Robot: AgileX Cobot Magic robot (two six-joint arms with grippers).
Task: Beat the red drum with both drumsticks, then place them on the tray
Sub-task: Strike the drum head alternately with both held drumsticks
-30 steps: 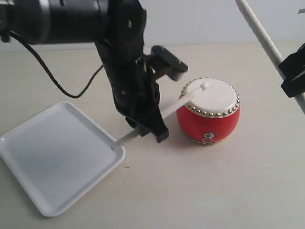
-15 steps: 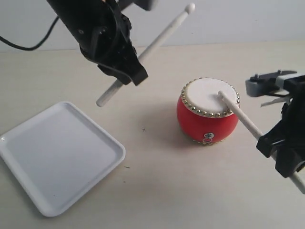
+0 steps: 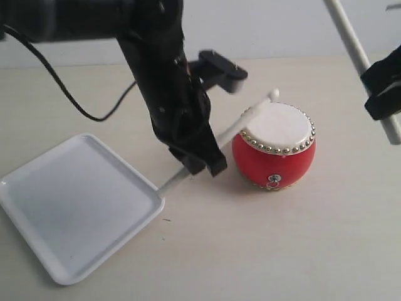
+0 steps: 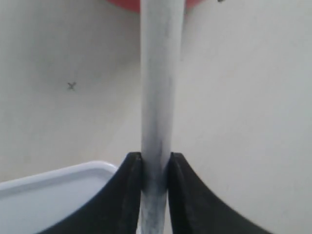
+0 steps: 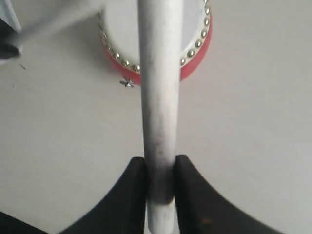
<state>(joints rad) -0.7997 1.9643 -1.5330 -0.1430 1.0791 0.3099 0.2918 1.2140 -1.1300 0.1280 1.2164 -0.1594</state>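
A flat white rectangular plastic tray lies lower left. Centre-left, the left gripper pinches a slim pale wooden drumstick, its tip at the upper-left rim of the glossy red cream-topped drum. At the right edge, the right gripper clamps the second pale drumstick, angled upward.

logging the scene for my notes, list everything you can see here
red drum: 1, red with cream skin and gold studs, on the table right of centre
left drumstick: 1, off-white, tip at the drum's top edge
right drumstick: 1, off-white, raised at far right
tray: 1, white, front left
table: 1, beige, under everything
cable: 1, black, back left
left gripper: 1, black, shut on left drumstick
right gripper: 1, black, shut on right drumstick
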